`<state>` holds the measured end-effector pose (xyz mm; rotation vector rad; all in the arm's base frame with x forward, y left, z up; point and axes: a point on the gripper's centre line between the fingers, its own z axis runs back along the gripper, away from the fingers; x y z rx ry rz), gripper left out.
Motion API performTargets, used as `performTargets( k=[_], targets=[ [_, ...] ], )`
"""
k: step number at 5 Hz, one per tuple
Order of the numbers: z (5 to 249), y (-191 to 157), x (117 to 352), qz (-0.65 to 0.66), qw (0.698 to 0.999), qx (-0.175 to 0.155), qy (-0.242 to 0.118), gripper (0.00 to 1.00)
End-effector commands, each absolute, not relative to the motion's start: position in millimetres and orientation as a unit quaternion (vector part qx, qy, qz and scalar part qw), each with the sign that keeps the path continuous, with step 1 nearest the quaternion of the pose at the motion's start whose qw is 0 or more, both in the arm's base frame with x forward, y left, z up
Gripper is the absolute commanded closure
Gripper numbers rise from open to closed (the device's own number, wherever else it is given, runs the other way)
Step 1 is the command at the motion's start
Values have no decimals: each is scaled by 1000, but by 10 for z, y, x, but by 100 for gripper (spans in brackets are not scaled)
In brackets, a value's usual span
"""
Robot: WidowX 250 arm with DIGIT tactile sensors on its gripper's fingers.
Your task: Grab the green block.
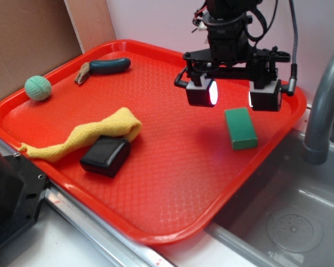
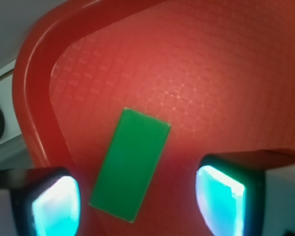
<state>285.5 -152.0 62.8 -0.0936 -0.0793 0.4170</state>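
Note:
The green block lies flat on the red tray near its right rim. My gripper hangs open above the tray, just behind and over the block, with its glowing pads spread wide. In the wrist view the block lies tilted between the two lit pads, nearer the left one, and my gripper does not touch it.
On the tray lie a black box, a yellow cloth, a dark green cucumber toy and a pale green ball. A sink basin and a grey faucet are on the right.

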Motion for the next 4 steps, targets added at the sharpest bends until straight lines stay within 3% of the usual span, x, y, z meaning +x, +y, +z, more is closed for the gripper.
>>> performTargets(
  k=[1, 2, 4],
  targets=[
    [772, -1566, 2961, 214, 973, -64, -55, 0],
    [527, -1608, 3034, 234, 967, -76, -58, 0],
    [267, -1655, 2975, 253, 965, -62, -23, 0]
  ],
)
